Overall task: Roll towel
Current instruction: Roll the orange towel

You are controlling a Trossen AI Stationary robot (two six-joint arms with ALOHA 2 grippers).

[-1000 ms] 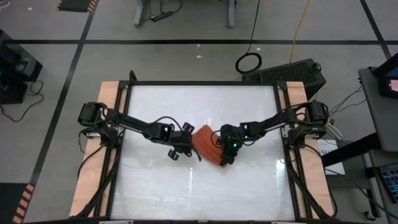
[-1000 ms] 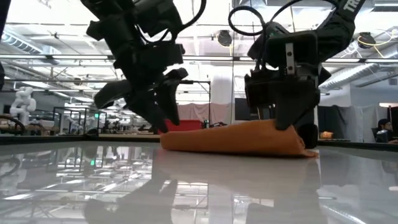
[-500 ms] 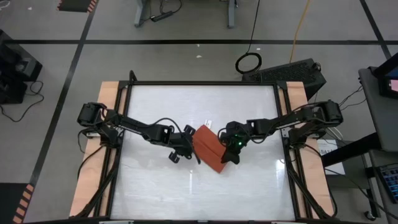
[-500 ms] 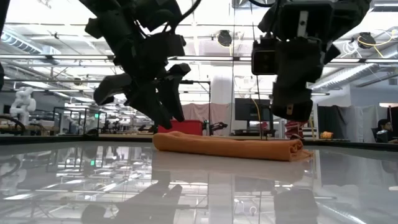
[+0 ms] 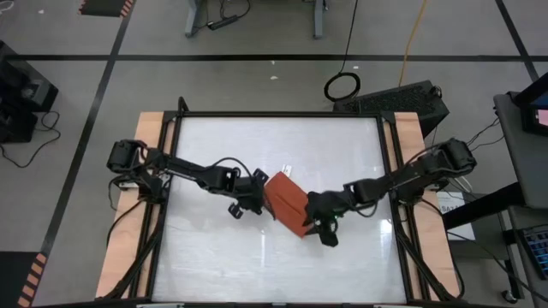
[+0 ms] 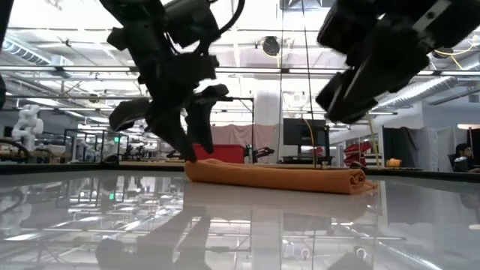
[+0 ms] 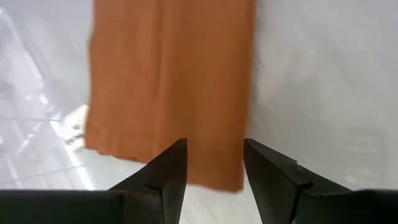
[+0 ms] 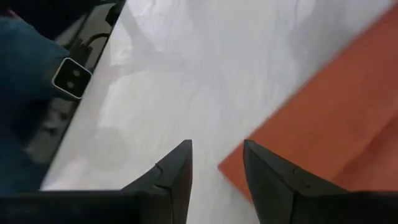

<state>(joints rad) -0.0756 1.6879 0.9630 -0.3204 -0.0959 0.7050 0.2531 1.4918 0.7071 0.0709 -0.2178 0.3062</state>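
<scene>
Towel [image 5: 287, 204]: one, rust-orange. Lies near the middle of the table [image 5: 223, 145], folded into a narrow flat strip set on a slant. From the low view it sits thick and layered but not yet in a tight roll, so the rolling looks, by my reckoning, unfinished. Nothing grips it.

Left end effector [image 5: 250, 201]: one, just beside the towel's left edge. Fingers [image 7: 166, 173] parted with a gap between them, holding nothing; the wrist view looks down past them onto the strip. The low view shows its tips down close to the cloth's end, likely placed there to pin or tuck that end, though contact cannot be made out.

Right end effector [image 5: 325, 229]: one, off the towel's near right corner, raised clear of the table in the low view. Fingers [image 8: 176, 171] apart, empty; the towel's corner shows just past them. It seems placed to leave the cloth free.

Table: one, white and glossy, with wooden side strips.
</scene>
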